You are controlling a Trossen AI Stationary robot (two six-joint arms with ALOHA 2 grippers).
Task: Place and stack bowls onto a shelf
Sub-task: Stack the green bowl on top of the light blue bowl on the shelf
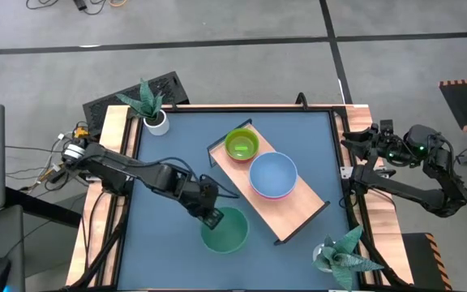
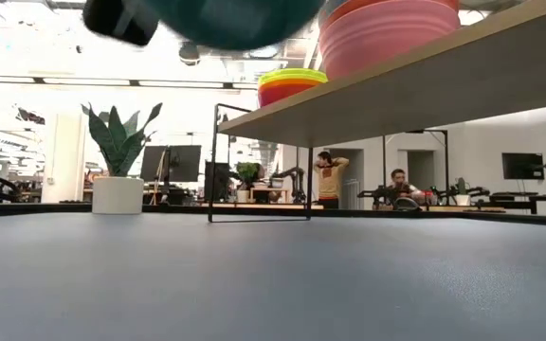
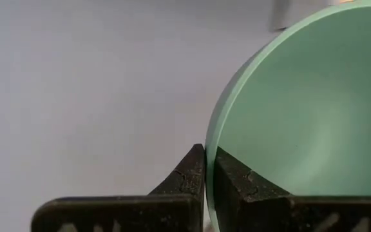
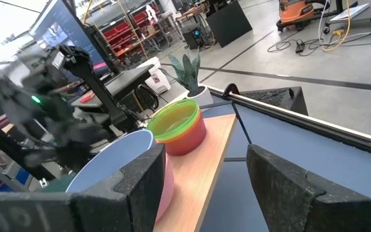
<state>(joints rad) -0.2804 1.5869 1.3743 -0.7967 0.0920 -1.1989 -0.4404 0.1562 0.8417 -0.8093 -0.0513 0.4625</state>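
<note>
Left wrist view: the rim of the green bowl [image 3: 301,103] is pinched between the closed jaws of the left gripper [image 3: 209,169]. From above, this bowl [image 1: 225,230] is seen over the blue tabletop [image 1: 171,151], just beside the shelf [image 1: 298,212], where yellow-green [image 1: 241,145] and blue [image 1: 273,175] bowl stacks stand. The right gripper [image 4: 201,171] is held open off the table's edge. No legible writing is seen.

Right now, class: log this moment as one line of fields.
left gripper: shut on green bowl rim | right gripper: open, off table | shelf: two stacks
</note>
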